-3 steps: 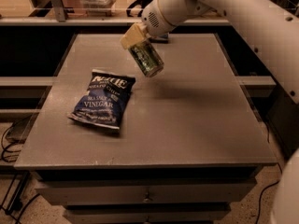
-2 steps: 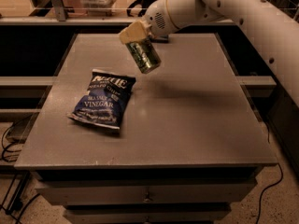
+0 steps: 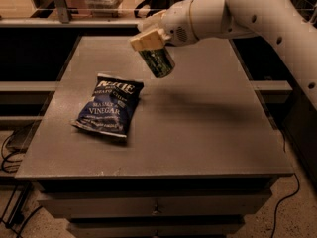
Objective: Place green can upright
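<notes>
The green can (image 3: pixel 157 62) is held in the air above the back middle of the grey table (image 3: pixel 208 133), tilted with its lower end pointing down and to the right. My gripper (image 3: pixel 147 39) comes in from the upper right on the white arm (image 3: pixel 247 9) and is shut on the can's upper end with its pale fingers (image 3: pixel 146 40). The can's top and pull tab are hidden by the gripper.
A dark blue chip bag (image 3: pixel 108 105) lies flat on the table's left half, below and left of the can. The table has drawers at its front (image 3: pixel 156 205). Shelving and clutter stand behind the table. Cables lie on the floor at the left (image 3: pixel 12 148).
The gripper with the can has shifted a little to the right and slightly up. The can stays tilted in the grip. The chip bag has not moved.
</notes>
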Tool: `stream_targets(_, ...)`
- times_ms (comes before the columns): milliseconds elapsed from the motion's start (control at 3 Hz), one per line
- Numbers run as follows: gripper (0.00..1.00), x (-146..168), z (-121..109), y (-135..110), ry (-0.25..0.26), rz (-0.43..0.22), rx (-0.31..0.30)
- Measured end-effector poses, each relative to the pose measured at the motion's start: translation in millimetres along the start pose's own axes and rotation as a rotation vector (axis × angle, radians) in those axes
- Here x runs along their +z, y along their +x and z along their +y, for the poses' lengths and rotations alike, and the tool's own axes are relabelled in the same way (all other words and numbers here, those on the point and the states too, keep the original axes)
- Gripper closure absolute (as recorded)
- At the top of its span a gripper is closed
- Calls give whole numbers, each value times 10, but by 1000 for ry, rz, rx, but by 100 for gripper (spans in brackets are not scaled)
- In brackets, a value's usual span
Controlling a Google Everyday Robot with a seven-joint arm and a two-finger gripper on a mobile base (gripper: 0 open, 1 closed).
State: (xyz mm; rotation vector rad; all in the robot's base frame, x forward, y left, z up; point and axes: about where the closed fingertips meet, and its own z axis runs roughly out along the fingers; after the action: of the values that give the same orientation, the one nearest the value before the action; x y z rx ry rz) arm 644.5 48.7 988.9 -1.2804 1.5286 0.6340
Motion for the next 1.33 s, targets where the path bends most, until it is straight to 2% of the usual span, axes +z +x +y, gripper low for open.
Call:
stream_targets(333,100,-82,46,61,-7,9,-85)
stream_targets(667,100,-54,64,32,-24,41,-111)
stream_targets(1000,100,-49,114,42,-43,25,-157)
stream_targets(1333,100,-104,145,96,-29,-44,-176)
